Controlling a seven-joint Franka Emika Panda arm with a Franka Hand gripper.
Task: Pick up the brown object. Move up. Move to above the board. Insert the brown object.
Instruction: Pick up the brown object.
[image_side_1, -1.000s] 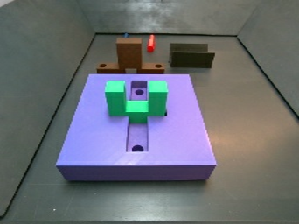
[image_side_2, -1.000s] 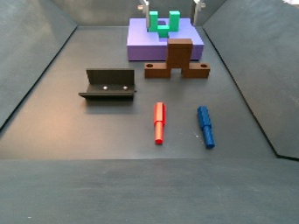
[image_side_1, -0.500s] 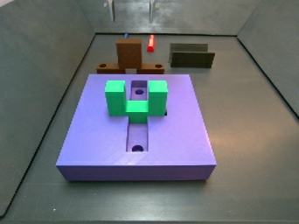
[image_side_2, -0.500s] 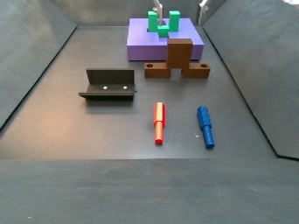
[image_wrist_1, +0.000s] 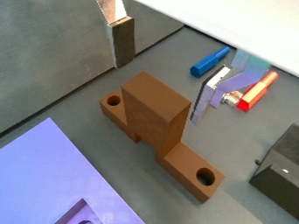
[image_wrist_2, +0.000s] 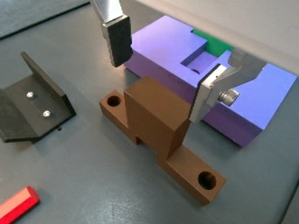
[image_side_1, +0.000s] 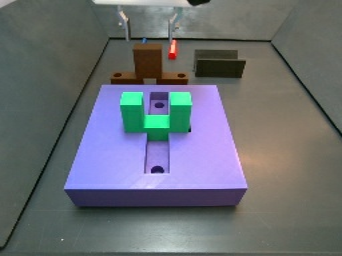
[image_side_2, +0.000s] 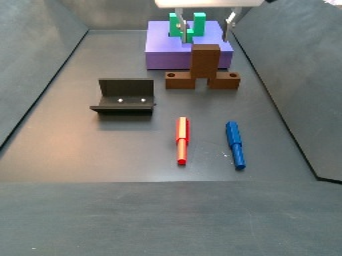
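No writing or label could be read on any piece. The brown inverted-T object (image_wrist_2: 158, 131), a flat bar with a round hole near each end and a tall block in the middle, was seen upright on the grey floor, just beside the large purple-blue square board (image_side_1: 160, 140), its bar lying along the board's near edge. The gripper (image_wrist_2: 163, 61) was held above it with fingers (image_wrist_2: 114, 39) spread wide, touching nothing. A green U-shaped bracket (image_side_1: 156, 112) was carried by the board, across its central groove.

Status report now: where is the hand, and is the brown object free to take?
Hand open above the brown object, fingers either side of its block. Object on floor beside the board. Nothing in the way.
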